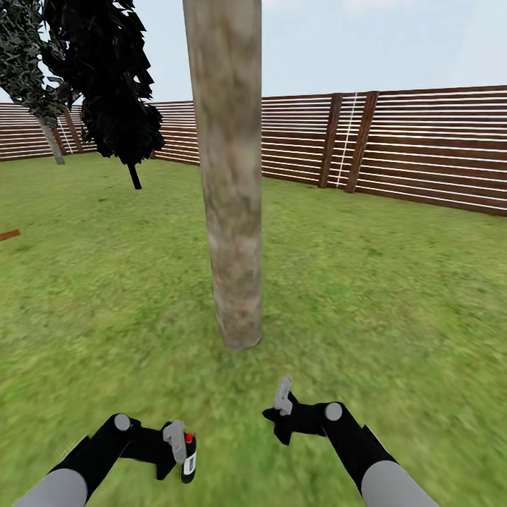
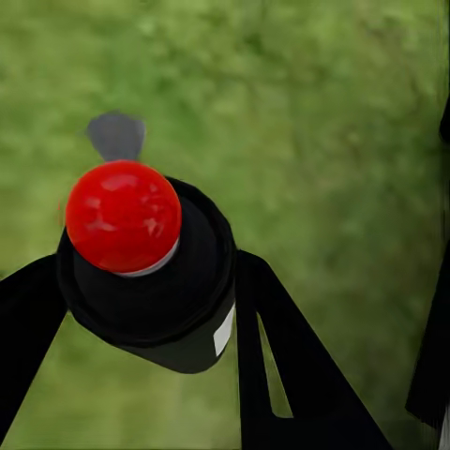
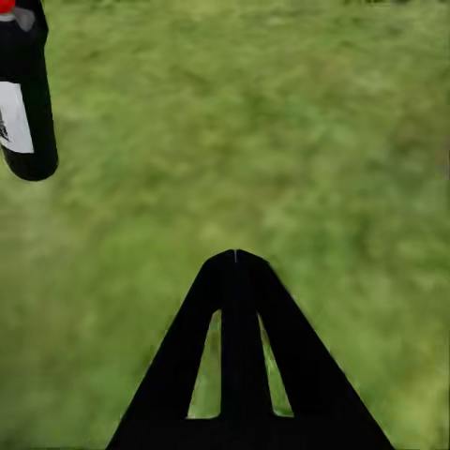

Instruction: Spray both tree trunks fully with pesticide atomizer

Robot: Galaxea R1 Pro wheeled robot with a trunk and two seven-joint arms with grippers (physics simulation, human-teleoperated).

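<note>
The pesticide atomizer (image 1: 189,458), a small dark bottle with a red top (image 2: 122,216) and a white label, hangs low over the lawn with my left gripper (image 1: 180,451) shut on it. Black fingers (image 2: 281,356) flank its body in the left wrist view. The bottle (image 3: 26,103) also shows in the right wrist view. My right gripper (image 1: 283,400) is shut and holds nothing, its fingers meeting at one tip (image 3: 235,258). A thick mottled beige-grey tree trunk (image 1: 229,176) stands straight ahead, a short way beyond both grippers. A second slim grey trunk (image 1: 52,144) stands far off at the left.
Green lawn (image 1: 394,296) spreads all around. A brown slatted fence (image 1: 422,148) runs along the back and right. A dark narrow conifer (image 1: 113,84) stands at the back left. A small brown edge (image 1: 8,234) pokes in at the far left.
</note>
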